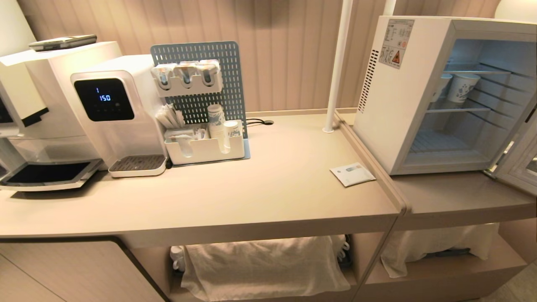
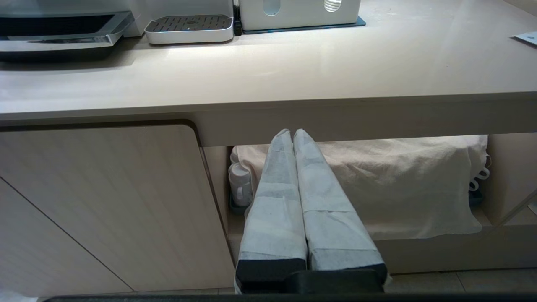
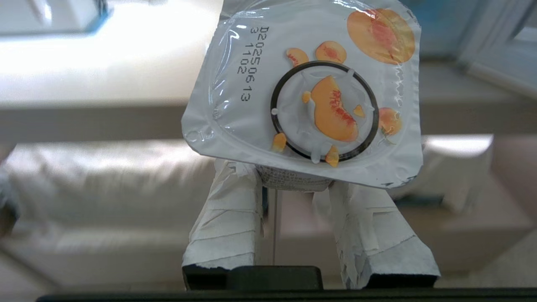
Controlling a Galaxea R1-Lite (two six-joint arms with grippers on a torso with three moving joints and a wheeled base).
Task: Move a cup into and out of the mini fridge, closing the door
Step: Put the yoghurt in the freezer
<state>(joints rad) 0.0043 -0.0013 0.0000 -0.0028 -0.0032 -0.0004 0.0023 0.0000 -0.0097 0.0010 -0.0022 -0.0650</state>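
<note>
We have the cup (image 3: 306,96) pinched in our right hand (image 3: 295,184), its taped fingers (image 3: 226,218) pressing on the body just under the peach-printed foil lid, which faces the wrist camera; the hand sits low, in front of the bench (image 1: 260,184) edge, and does not show in the head view. Our left hand (image 2: 292,136) is pressed together on nothing, parked below the bench lip in front of the cloth-covered shelf (image 2: 398,184). The mini fridge (image 1: 423,96) stands on the far right with its door (image 1: 520,163) swung wide open toward the near right; two paper cups (image 1: 457,86) sit on its lower wire shelf, the upper shelf bare. We judge the carrying step is in hand: the next move calls for raising the cup above bench height, swinging it right, and entering the opening level so it clears the shelves; the door stays for later.
</note>
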